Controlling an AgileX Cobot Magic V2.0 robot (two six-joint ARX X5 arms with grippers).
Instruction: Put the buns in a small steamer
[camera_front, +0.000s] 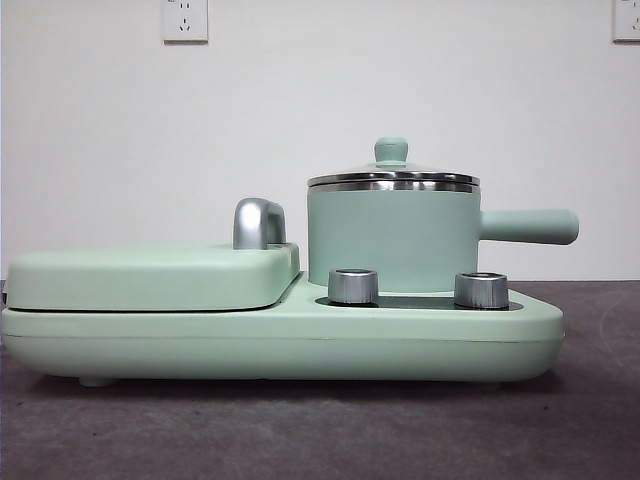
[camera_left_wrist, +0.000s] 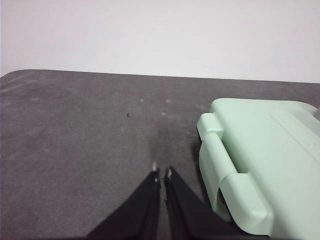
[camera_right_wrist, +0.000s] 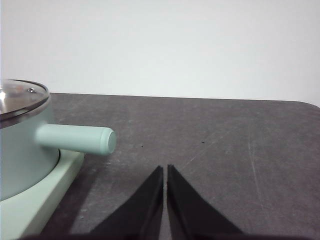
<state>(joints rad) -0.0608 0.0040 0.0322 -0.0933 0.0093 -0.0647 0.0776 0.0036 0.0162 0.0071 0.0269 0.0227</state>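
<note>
1. The steamer (camera_front: 392, 238) is a mint-green round pot with a shiny steel rim, sitting on the right half of a mint-green cooker base (camera_front: 280, 340).
2. Its glass lid (camera_front: 392, 176) is on, topped by a green knob; a straight, rounded handle (camera_front: 528, 226) sticks out to the right.
3. Two ribbed metal dials (camera_front: 353, 286) stand in front of it.
4. A flat, smooth matte cover (camera_front: 150, 276) lies to the left.
5. The tabletop (camera_front: 300, 430) is dark grey and faintly speckled.
6. The left claw (camera_left_wrist: 161, 172) and right claw (camera_right_wrist: 165, 170) each hover over bare tabletop, tips pressed together, holding nothing.

Dark grey matte tabletop (camera_front: 300, 430) before you, long mint-green plastic cooker base (camera_front: 280, 345) resting directly on it, bare grey surface on either side of that base
</note>
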